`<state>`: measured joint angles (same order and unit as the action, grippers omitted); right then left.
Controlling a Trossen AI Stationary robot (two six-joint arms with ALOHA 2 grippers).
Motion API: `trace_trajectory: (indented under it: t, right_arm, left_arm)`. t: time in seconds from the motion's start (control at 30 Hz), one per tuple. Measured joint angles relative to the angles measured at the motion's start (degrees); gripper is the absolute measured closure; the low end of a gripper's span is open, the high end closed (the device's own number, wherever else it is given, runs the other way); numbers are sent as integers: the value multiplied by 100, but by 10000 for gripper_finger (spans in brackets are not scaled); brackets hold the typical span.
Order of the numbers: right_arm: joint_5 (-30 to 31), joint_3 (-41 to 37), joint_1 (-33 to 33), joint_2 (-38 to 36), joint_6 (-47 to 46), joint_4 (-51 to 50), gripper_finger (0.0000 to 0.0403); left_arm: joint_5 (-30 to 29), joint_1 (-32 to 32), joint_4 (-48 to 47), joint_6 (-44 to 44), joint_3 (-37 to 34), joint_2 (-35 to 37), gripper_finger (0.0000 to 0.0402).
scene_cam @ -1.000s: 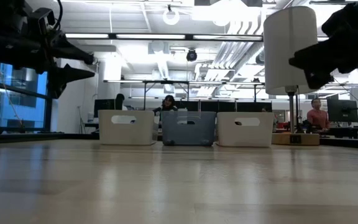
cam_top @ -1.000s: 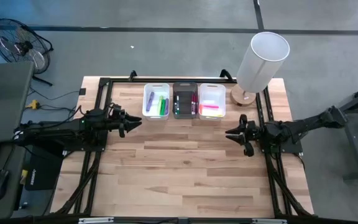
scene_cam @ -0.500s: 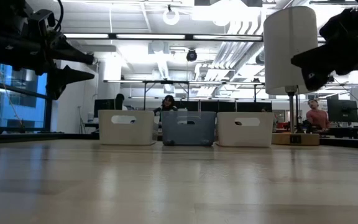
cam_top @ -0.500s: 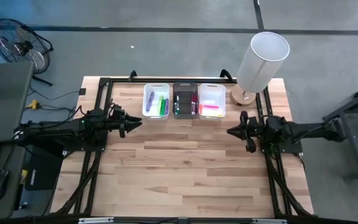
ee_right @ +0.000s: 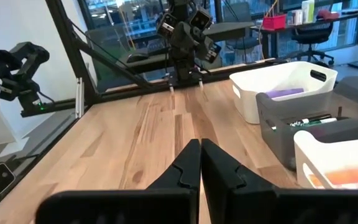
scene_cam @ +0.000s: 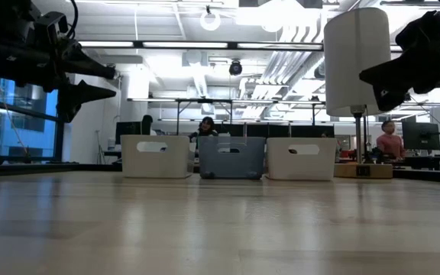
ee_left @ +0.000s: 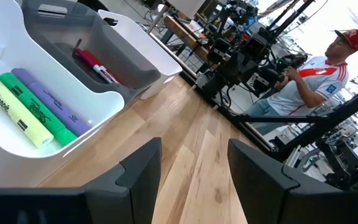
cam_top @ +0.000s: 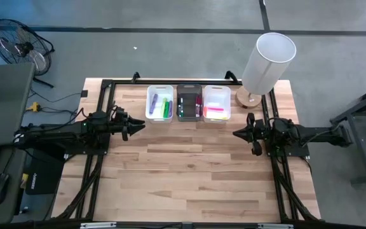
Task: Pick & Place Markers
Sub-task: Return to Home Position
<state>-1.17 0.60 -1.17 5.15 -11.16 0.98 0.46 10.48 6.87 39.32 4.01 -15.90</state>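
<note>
High view: markers all sit in the left white bin, dark bin and right white bin; none loose on the table. Sorting looks done; only parking is left. Left gripper and right gripper hang well apart from the bins. Lamp stands clear.
Low view: nothing blocks either arm.
Left wrist view: left gripper partly open, empty.
Right wrist view: right gripper pressed together, empty.

From above, the markers inside the grey bin are too small to count. Level across the counter, its wall and the white bins flanking it hide all contents.
</note>
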Motion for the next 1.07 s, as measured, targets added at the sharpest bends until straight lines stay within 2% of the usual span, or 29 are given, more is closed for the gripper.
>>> trace_trajectory:
  t: [1.07]
  right_arm:
    - [-11, 7, 4, 2, -37, 22, 396]
  left_arm:
    - [0, 0, 1, -1, -2, 0, 220]
